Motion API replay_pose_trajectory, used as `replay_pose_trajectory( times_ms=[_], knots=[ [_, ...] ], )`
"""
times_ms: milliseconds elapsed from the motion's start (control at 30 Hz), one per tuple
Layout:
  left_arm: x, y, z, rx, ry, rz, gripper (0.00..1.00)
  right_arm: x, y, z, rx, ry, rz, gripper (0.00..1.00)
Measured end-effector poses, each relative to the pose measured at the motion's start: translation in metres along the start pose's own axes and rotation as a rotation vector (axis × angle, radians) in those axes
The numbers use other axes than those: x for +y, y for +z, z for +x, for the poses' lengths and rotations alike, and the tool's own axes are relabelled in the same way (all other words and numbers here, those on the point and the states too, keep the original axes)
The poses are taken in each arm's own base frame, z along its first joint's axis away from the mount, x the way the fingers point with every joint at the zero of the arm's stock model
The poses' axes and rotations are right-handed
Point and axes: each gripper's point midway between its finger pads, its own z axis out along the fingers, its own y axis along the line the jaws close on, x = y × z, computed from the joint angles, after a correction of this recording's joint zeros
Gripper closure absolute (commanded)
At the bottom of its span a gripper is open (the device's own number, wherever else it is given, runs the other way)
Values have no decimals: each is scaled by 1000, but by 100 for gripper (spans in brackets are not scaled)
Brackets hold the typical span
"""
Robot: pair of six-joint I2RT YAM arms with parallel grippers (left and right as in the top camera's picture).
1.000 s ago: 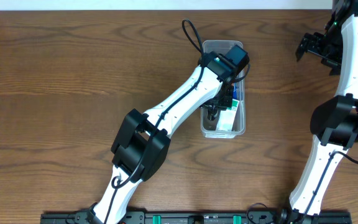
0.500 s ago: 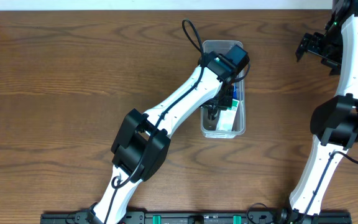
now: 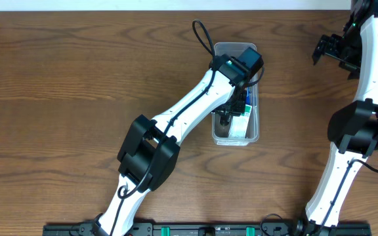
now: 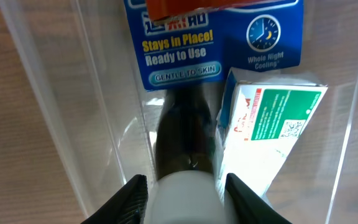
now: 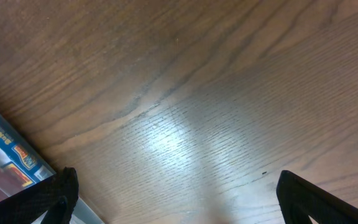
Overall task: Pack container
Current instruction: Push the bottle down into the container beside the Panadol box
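The clear container [image 3: 236, 51] lies lengthwise at the table's middle, and my left arm reaches down into it. Inside lie a blue printed package [image 4: 185, 56], a white and green box [image 4: 272, 118] and a dark bottle with a white cap [image 4: 185, 130]. My left gripper [image 4: 184, 193] has one finger close on each side of that cap. Whether they still press on it is unclear. In the overhead view the left gripper [image 3: 231, 113] sits over the container's near half. My right gripper [image 3: 323, 49] hangs open over bare wood at the far right, with nothing between its fingers [image 5: 55, 193].
The container's clear wall [image 4: 61, 93] rises close beside the left fingers. A colourful printed package [image 5: 5, 155] shows at the lower left edge of the right wrist view. The table's pale back edge [image 3: 176, 5] runs along the top.
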Motion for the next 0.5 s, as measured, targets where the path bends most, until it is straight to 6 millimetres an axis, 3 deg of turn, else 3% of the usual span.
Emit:
replay_pose_trajectory(
  times_ms=[400,500],
  knots=[
    [0,0,0,2,13,-1,59,0,0,0,0,0,0,1],
    [0,-2,0,-3,22,2,51,0,0,0,0,0,0,1]
  ],
)
